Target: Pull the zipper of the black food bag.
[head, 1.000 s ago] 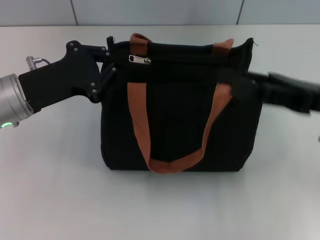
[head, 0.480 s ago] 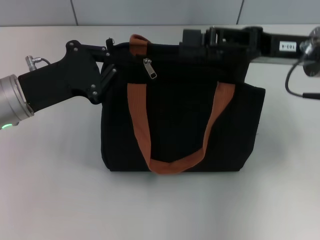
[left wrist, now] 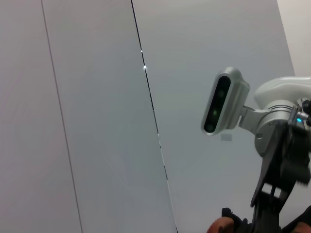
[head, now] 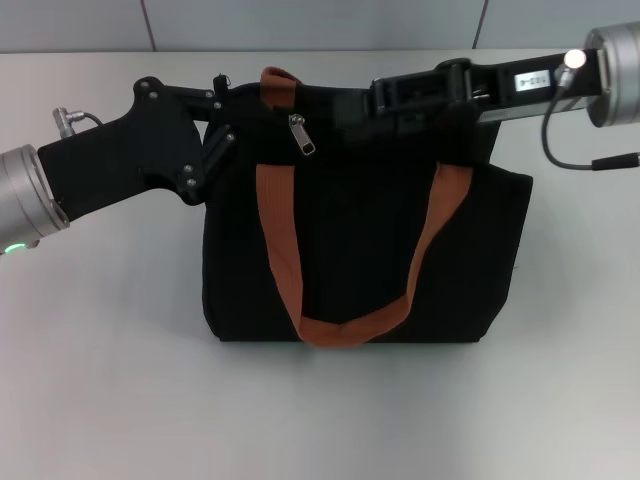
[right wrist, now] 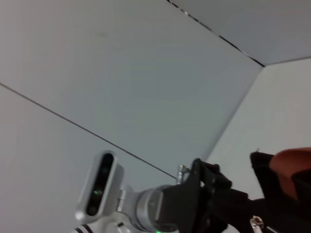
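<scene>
On the pale bench (head: 110,400) stands the black food bag (head: 360,250), upright, its orange-brown strap handles (head: 345,325) looping down the front face. The zipper (head: 300,135) hangs as a small silver tab near the bag's upper left corner, tilted slightly. The right arm carries a white label (head: 533,81) with dark print too small to read, and a light glows on its silver cuff. That arm stretches level across the bag's top edge from the right, and the right end effector (head: 385,100) sits at the rim, right of the zipper and apart from it; I cannot tell how its fingers stand. The left arm reaches in from the left, and the left end effector (head: 222,112) is clamped on the bag's top left corner.
</scene>
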`<control>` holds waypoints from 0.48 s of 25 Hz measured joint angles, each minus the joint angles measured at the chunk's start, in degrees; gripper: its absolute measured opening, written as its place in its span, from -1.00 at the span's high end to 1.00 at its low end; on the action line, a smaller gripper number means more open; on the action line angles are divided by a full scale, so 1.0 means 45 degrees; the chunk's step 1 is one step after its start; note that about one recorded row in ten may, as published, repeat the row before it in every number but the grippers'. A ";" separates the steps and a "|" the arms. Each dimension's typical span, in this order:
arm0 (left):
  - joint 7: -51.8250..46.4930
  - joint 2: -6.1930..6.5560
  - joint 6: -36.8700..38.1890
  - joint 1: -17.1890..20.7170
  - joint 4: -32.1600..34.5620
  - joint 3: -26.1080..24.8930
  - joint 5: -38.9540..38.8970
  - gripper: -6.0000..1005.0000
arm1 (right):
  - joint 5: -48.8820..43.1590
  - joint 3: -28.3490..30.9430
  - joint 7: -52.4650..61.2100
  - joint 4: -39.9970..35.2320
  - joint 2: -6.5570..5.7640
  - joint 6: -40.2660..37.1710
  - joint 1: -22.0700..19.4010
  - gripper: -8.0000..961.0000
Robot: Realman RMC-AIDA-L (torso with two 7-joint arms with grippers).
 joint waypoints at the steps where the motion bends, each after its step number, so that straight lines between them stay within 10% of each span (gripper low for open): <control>1: -0.0012 0.0000 0.0000 -0.0008 0.0000 -0.0001 0.0000 0.98 | -0.0085 -0.0106 -0.0005 -0.0010 -0.0001 0.0104 0.0076 -0.35; 8: -0.0131 -0.0010 0.0001 -0.0035 0.0000 0.0026 -0.0001 0.98 | -0.0132 -0.0962 -0.0039 -0.0086 0.0031 0.0865 0.0349 -0.32; 12: -0.0209 -0.0015 0.0027 -0.0039 0.0000 0.0029 -0.0001 0.98 | -0.0136 -0.1521 -0.0120 -0.0385 0.0106 0.1310 0.0372 0.08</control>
